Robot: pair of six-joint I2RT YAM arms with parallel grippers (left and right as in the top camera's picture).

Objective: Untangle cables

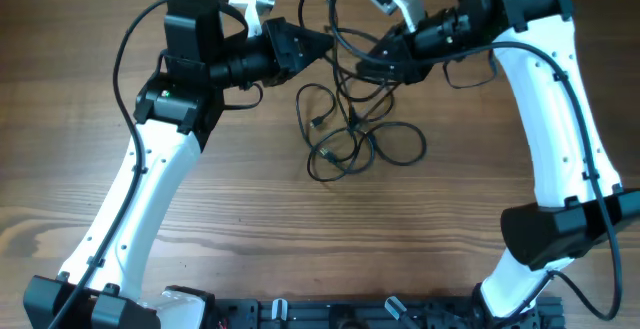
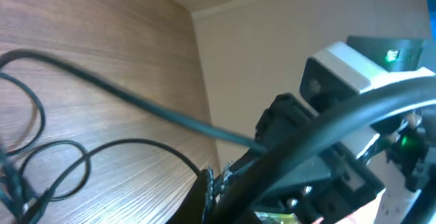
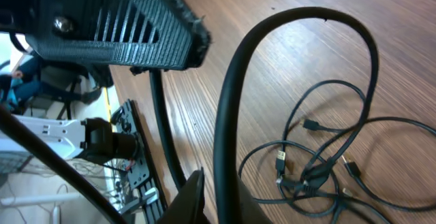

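Note:
A tangle of thin black cables (image 1: 350, 144) with small plugs lies on the wooden table at centre, and loops rise from it to both grippers. My left gripper (image 1: 318, 44) is at the top centre, shut on a cable strand. In the left wrist view its serrated jaws (image 2: 216, 182) are pressed together where a thin cable loop (image 2: 129, 142) ends. My right gripper (image 1: 365, 66) is close beside it, to the right. In the right wrist view its jaws (image 3: 214, 197) are slightly open around a black cable (image 3: 228, 115) that arches over the tangle (image 3: 313, 173).
The two grippers are nearly touching above the cable tangle. The right arm (image 2: 354, 74) fills the right of the left wrist view, in front of a beige wall (image 2: 286, 40). A black rack (image 1: 330, 314) runs along the table's front edge.

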